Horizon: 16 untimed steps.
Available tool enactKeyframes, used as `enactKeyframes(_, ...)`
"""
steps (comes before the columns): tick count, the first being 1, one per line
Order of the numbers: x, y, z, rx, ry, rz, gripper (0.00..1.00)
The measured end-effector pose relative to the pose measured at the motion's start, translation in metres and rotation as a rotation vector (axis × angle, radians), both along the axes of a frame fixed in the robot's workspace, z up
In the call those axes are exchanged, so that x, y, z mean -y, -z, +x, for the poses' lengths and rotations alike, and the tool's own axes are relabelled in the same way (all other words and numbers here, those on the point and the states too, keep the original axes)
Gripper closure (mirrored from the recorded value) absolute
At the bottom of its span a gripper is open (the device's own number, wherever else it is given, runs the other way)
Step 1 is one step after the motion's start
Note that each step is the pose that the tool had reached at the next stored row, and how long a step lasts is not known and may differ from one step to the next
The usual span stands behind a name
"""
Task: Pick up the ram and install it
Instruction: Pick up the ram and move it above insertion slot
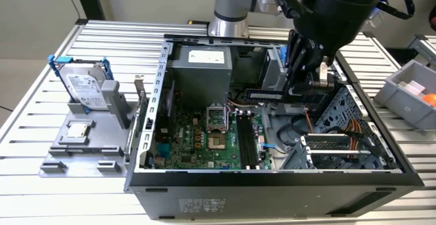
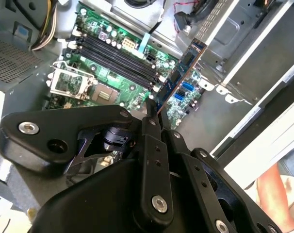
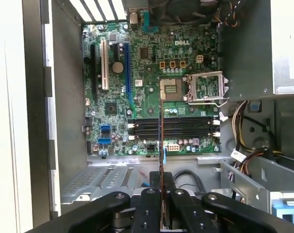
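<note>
My gripper (image 1: 308, 88) hangs over the open computer case (image 1: 272, 178) and is shut on the ram (image 1: 271, 95), a thin blue stick held level above the motherboard. In the second wrist view the ram (image 2: 182, 72) sticks out from the fingertips (image 2: 151, 118), tilted over the board. Seen edge-on in the first wrist view, the ram (image 3: 161, 127) crosses the black memory slots (image 3: 173, 127) and sits above them, apart from them. Those slots (image 1: 246, 138) lie to the exterior view's right of the open processor socket (image 1: 214, 117).
A silver hard drive in a blue-handled frame (image 1: 85, 86) and a small square chip (image 1: 77, 129) rest on a grey fixture at the exterior view's left. A grey bin (image 1: 407, 90) stands at the right. Cables (image 1: 340, 130) and the drive cage crowd the case's right side. A person's arm (image 2: 274, 187) is nearby.
</note>
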<state>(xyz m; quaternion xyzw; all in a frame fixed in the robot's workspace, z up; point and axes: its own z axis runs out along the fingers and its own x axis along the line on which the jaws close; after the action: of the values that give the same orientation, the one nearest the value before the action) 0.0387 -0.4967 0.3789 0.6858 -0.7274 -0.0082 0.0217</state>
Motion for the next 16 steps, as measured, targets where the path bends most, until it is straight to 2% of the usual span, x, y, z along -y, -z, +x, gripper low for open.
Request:
enactKeyframes(5, -0.0044, 0.0001, 0.0003, 0.0, -0.022, 0.0, 1.0)
enactKeyframes(16, -0.0249, 0.0001, 0.0029, 0.0, -0.028, 0.0001, 1.0)
